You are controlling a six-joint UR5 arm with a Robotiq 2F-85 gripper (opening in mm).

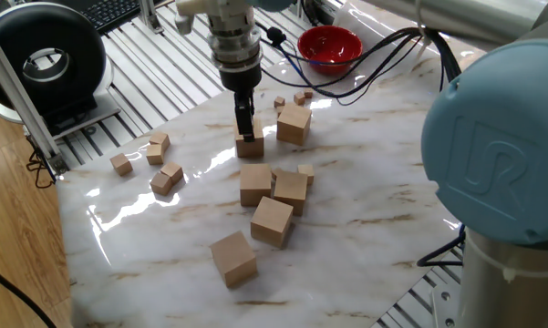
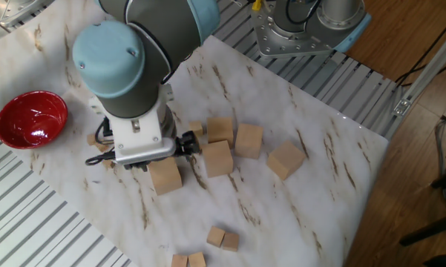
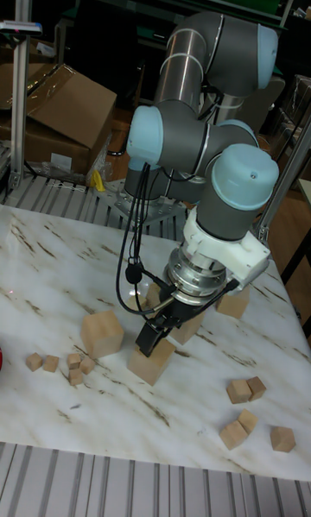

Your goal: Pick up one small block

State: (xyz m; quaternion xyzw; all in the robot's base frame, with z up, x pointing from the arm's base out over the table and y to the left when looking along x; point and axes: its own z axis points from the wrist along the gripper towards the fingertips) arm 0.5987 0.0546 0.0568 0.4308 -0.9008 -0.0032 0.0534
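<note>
I have the tool (image 1: 245, 130) directly above the small block (image 1: 250, 146) (grip uncertain), because its neighbours sit well apart on the desk (image 1: 365, 205).

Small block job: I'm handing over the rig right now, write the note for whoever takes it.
Gripper: pointing down at the small block, fingertips on or around its top. Open or shut cannot be told from any view.
Small block: on the marble table, not lifted, next to another big cube and near the red bowl. In the tall fixed view it sits right under the gripper.
Done: gripper brought onto the block.
Left: close, confirm the grip, lift clear. Four more big cubes lie nearer the arm's base.
</note>
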